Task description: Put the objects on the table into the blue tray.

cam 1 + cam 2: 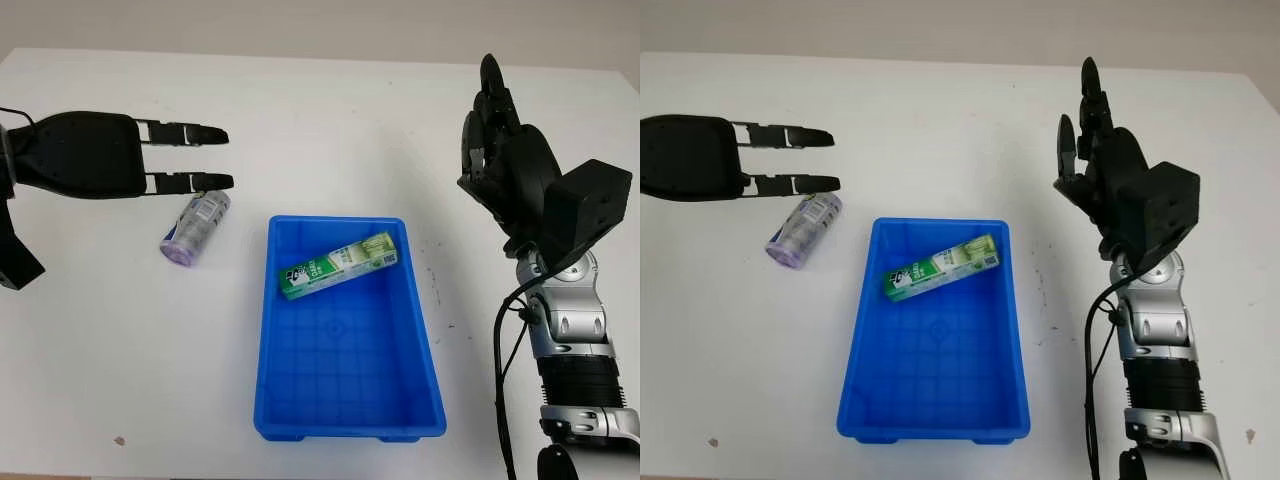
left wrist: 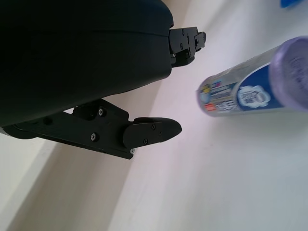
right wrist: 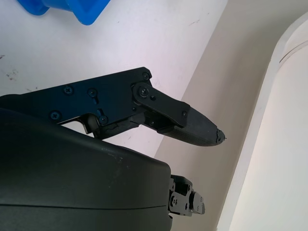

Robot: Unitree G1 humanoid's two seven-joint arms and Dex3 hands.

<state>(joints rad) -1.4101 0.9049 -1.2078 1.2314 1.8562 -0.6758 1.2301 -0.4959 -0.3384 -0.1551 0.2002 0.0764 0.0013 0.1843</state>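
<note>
White table holds a blue tray containing a green box. Left hand hovers open, the purple-capped bottle at its 5 o'clock; right hand open, raised.

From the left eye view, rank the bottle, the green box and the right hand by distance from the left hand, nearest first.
1. Bottle: lying on the table just under the fingertips of the open left hand, left of the tray.
2. Green box: inside the tray, at its far end.
3. Right hand: open, raised at the table's right side.
</note>
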